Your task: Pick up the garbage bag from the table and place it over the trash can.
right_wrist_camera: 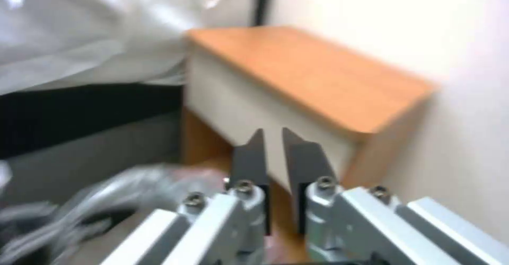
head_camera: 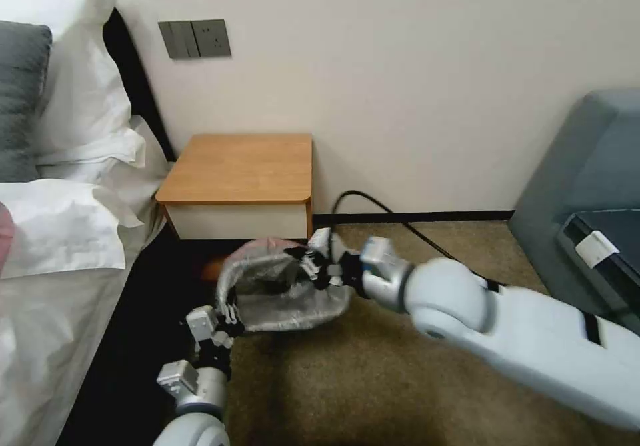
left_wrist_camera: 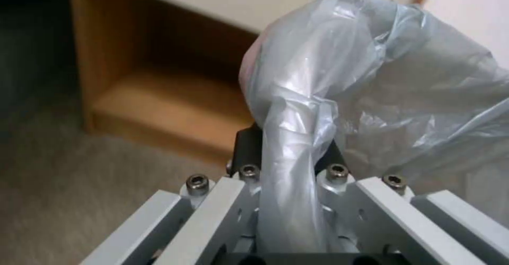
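Bag (head_camera: 280, 293) first: it hangs open-mouthed low in front of the table (head_camera: 240, 166), off the tabletop and just above the carpet (head_camera: 373, 379), held by the left gripper only. The left gripper (head_camera: 227, 316) has its fingers (left_wrist_camera: 246, 147) clamped on a twisted fold of the grey plastic at the near-left rim; from its wrist the film runs forward between the pads and balloons out beyond them. The right gripper (head_camera: 313, 266) sits at the far-right side of the mouth, fingers (right_wrist_camera: 252, 157) drawn nearly together with only a thin slit between; no plastic is caught in them, though from the head camera they appear to be at the rim. A pinkish edge shows at the back of the bag's mouth, near the table's lower shelf.

Beyond that, the bed (head_camera: 60, 233) with white pillows lies to the left, a black cable (head_camera: 400, 223) loops from the right gripper along its arm, and a grey chair (head_camera: 587, 186) stands to the right.

I judge the pick-up finished and the spreading step under way: the mouth hangs open for fitting. I cannot make out the can under the plastic, so the next move calls for locating its rim, keeping the mouth wide and lowering it evenly without losing the left grip.
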Tool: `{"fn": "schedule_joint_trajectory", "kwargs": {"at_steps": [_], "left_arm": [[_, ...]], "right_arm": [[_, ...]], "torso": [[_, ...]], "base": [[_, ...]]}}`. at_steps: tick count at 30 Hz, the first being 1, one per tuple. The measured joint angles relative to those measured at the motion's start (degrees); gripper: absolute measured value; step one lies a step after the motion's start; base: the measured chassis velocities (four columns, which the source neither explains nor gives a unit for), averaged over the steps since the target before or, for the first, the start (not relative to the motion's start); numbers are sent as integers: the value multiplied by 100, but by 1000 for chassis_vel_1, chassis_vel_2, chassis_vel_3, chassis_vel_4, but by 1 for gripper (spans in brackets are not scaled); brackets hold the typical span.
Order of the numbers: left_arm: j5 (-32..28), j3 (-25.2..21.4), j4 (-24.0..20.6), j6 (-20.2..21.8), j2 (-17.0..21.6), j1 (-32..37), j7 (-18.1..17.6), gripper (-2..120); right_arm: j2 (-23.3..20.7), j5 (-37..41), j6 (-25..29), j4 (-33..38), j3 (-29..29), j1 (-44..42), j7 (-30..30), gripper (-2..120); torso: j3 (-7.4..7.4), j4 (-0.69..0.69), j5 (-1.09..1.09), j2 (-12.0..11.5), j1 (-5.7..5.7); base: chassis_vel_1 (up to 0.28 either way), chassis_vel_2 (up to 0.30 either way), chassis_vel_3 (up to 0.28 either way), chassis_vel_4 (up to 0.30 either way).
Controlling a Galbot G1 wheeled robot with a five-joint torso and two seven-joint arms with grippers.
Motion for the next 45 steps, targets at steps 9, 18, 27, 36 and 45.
{"fn": "schedule_joint_trajectory", "kwargs": {"at_steps": [9, 18, 27, 36, 45], "left_arm": [[317, 478, 157, 225, 40, 132, -216, 7], [302, 573, 191, 719, 85, 203, -645, 7], [277, 530, 89, 975, 88, 137, -683, 36], [521, 300, -213, 685, 119, 153, -615, 70], [419, 118, -506, 536, 185, 273, -533, 98]], "right_arm": [[-4, -1500, 277, 193, 1417, -2004, 810, 41], [783, -2559, 679, -27, 2620, -3689, 1077, 74], [1229, -2947, 868, -388, 2604, -3835, 971, 100], [1370, -3101, 977, -299, 2808, -4343, 957, 100], [1748, -3471, 1373, -389, 3200, -5117, 897, 100]], "torso": [[0, 0, 0, 0, 0], [0, 0, -1, 0, 0], [1, 1, -2, 0, 0], [1, 1, -2, 0, 0], [1, 0, -2, 0, 0]], "base": [[0, 0, 0, 0], [0, 0, 0, 0], [0, 0, 0, 0], [0, 0, 0, 0], [0, 0, 0, 0]]}}
